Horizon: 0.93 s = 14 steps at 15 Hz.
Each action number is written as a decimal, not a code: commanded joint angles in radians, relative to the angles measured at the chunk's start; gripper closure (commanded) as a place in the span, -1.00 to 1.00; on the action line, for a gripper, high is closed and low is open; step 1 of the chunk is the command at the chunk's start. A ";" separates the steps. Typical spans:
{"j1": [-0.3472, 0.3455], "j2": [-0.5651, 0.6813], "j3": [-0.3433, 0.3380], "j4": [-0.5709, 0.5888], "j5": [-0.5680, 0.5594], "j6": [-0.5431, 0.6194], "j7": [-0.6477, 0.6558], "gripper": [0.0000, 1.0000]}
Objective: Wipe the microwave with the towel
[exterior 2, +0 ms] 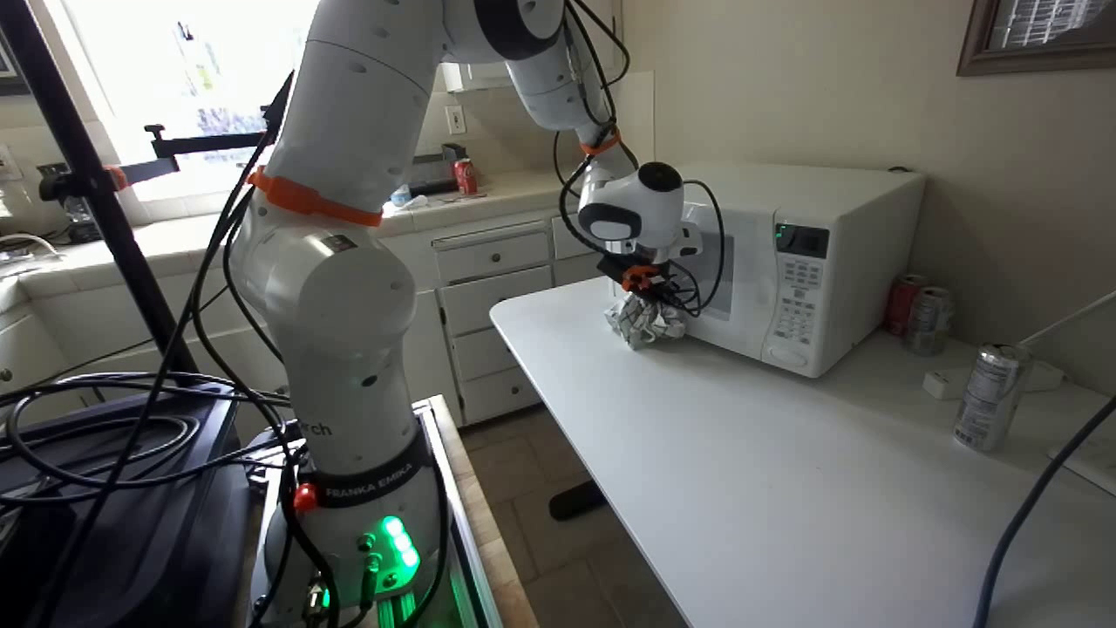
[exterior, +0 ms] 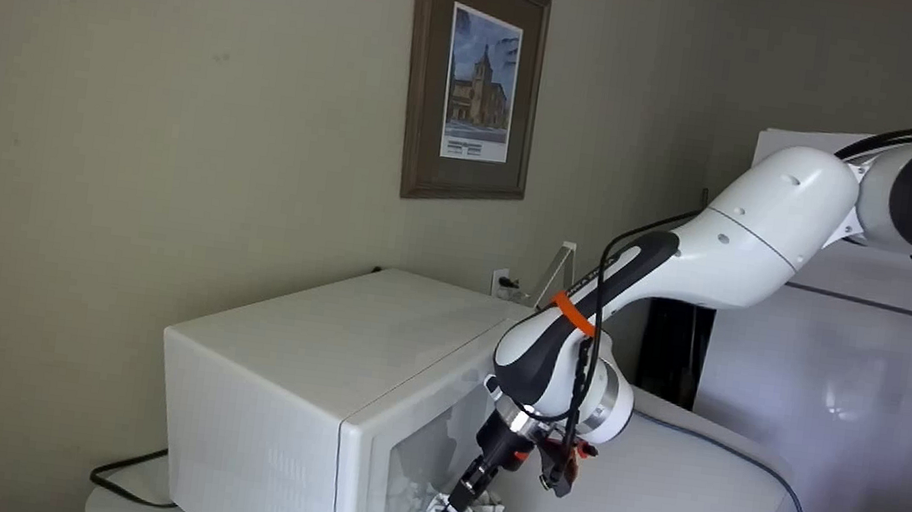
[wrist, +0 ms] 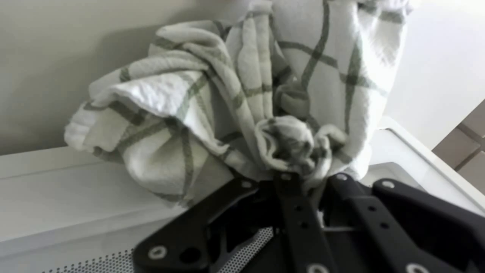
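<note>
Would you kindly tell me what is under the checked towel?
In an exterior view, the white table shows beside the towel; directly beneath, the view is covered, so I cannot tell what is there.

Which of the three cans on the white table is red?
The red can is closest to the microwave, partly hidden by a silver can; the third can, also silver, stands apart.

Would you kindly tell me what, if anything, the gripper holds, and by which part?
The gripper pinches the checked towel by a bunched fold; whether edge or middle, I cannot tell.
</note>
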 commanded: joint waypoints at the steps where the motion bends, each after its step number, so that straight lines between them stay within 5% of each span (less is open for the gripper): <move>1: 0.044 -0.080 -0.022 0.030 -0.019 0.061 0.097 0.93; 14: 0.124 -0.400 -0.043 -0.163 -0.076 0.294 0.307 0.93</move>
